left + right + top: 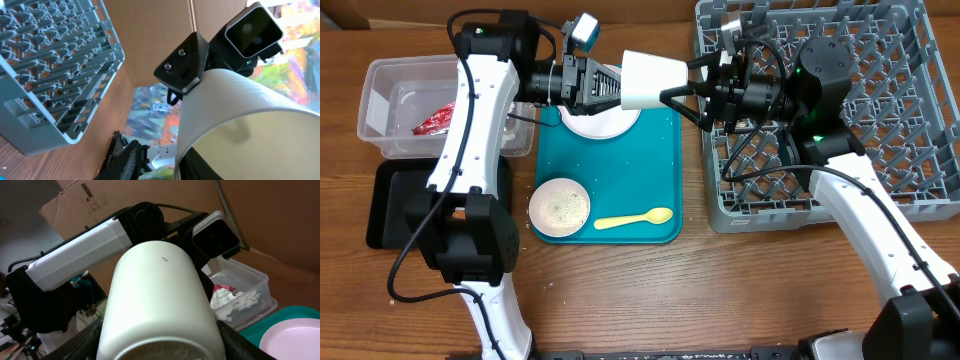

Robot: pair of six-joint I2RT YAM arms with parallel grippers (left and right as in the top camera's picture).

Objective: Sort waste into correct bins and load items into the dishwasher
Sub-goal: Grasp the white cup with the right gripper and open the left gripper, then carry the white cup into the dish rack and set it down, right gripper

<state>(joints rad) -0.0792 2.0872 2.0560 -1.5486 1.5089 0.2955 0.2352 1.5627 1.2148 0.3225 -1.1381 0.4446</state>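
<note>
While white cup [650,78] hangs mid-air over teal tray [660,160], left gripper [610,88] jaws are opening at its mouth end; right gripper [688,82] jaws spread wide astride base end, clamp unconfirmed; red wrapper [435,118] + napkin [232,299] in clear tub [380,80]; no dishes seen in rack [900,150]; plate [605,125], bowl [558,207], spoon [635,218] left on tray; est. early-mid stage.

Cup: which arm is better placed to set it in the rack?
Likely right. The right pincer brackets the cup and stands beside the rack; the left pincer hangs farther off, over the tray.
</note>
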